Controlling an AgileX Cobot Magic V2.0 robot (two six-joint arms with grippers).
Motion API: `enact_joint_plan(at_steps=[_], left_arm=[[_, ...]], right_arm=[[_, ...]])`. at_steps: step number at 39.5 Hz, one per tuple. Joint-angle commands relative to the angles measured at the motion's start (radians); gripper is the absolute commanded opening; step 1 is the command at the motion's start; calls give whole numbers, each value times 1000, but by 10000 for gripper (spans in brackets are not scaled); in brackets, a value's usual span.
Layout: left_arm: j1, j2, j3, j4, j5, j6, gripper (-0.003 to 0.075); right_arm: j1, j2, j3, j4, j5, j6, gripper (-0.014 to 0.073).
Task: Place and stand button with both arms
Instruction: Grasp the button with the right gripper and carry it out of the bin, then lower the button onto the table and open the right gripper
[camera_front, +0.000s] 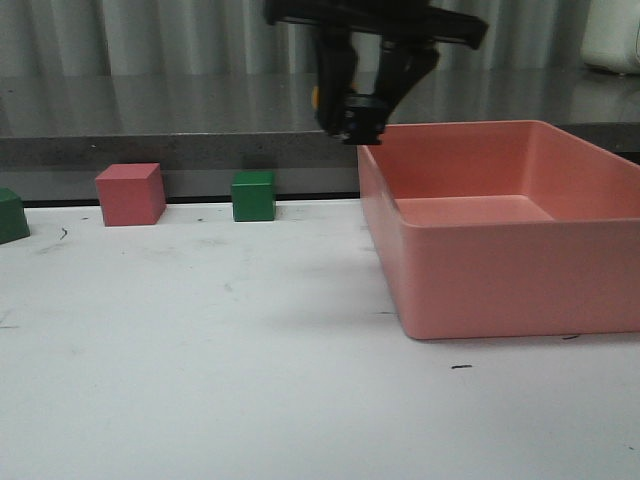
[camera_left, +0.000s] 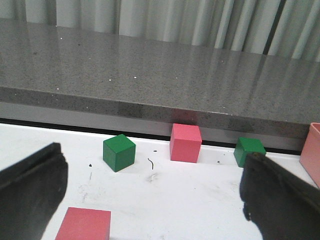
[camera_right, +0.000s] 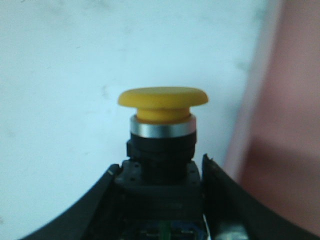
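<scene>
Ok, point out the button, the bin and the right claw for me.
button (camera_right: 163, 97): right wrist view, on the yellow cap.
bin (camera_front: 500, 275): front view, on its near wall.
right claw (camera_right: 162, 187): right wrist view, between the fingertips, on the button's base.

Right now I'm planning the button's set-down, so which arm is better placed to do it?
Right. The right gripper already clamps the button by its base, above the table; the left gripper hangs open, holding nothing.

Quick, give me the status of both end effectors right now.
Left end effector: open, holding nothing, above the table.
Right end effector: closed on the button, gripping its black base, raised beside the pink bin.
</scene>
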Motion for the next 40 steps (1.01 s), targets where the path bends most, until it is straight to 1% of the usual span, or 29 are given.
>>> enact_joint_plan(at_steps=[1, 10, 15, 17, 20, 26, 28, 31, 40], left_arm=[[-8, 13, -38, -10, -78, -2, 669], [-8, 13, -38, -10, -78, -2, 669], [-8, 13, -38, -10, -78, -2, 669], [-8, 13, -38, -10, -78, -2, 669], [-8, 13, -38, -10, -78, -2, 669], [-8, 13, -38, -10, -78, -2, 669], [-8, 13, -38, -10, -78, -2, 670], [-8, 13, -38, -10, -78, -2, 669], [-8, 13, -38, -10, -77, -2, 669]], right_arm=[[68, -48, -31, 36, -35, -12, 299], [227, 25, -65, 37, -64, 58, 299], [276, 108, -126, 37, -78, 124, 299], [282, 145, -157, 34, -78, 151, 299], [284, 200, -184, 8, -75, 227, 299], [275, 265, -188, -107, -92, 410, 299], [273, 281, -188, -135, -101, 443, 299], [273, 299, -188, -157, -110, 459, 299], [273, 342, -188, -161, -117, 483, 299]])
